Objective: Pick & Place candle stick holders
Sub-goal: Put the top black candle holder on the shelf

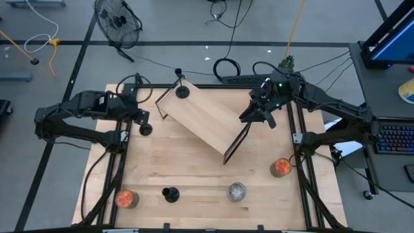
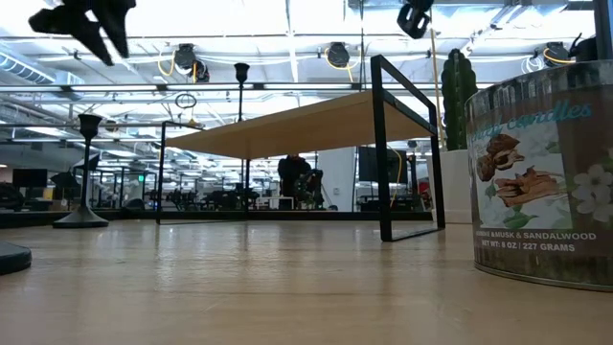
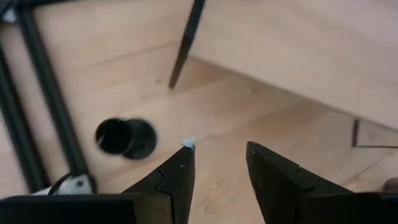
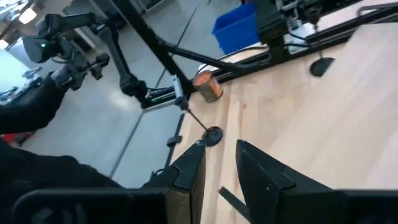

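Left gripper (image 3: 217, 165) part-open, empty, near black candle holder (image 3: 124, 137).

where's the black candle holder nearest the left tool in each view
High view: black holder left of the wooden shelf, just below the left tool.
Low view: far left, tall stem.
Left wrist view: beside the dark frame rail.
Right wrist view: far across the table.
Shared landmark: the wooden shelf.

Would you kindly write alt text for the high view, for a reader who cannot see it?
Seen from above, a small wooden shelf sits at an angle on a wooden table, with one black candle holder on it. The left hand hovers near another black holder; the right hand hovers at the shelf's far end.
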